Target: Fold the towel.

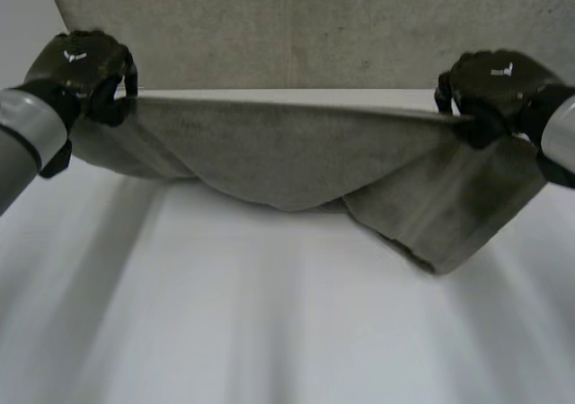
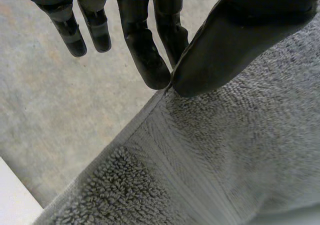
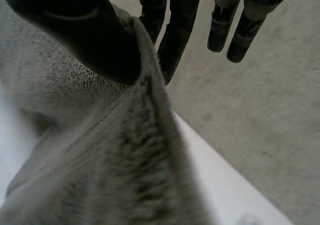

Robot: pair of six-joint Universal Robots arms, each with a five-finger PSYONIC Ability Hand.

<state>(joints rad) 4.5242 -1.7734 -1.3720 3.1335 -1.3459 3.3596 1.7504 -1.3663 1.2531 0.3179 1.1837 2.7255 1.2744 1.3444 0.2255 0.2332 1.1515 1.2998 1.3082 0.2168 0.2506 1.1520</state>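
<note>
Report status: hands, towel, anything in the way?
Left robot hand pinching grey terry towel at one end of its upper edge; right robot hand pinching the other end. Edge taut, rest sagging toward white table. No obstructions seen.

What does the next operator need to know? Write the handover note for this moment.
Left hand: shut on the towel, pinching its top edge at one end between thumb and fingers.
Right hand: shut on the towel, pinching the same edge at the other end.
Towel: top edge stretched taut between the hands. The rest hangs over the table, sagging in the middle and lowest toward the right hand. I cannot tell if it touches the table.
Done: both ends gripped, towel held up.
Left: make the fold and lay it flat.
</note>
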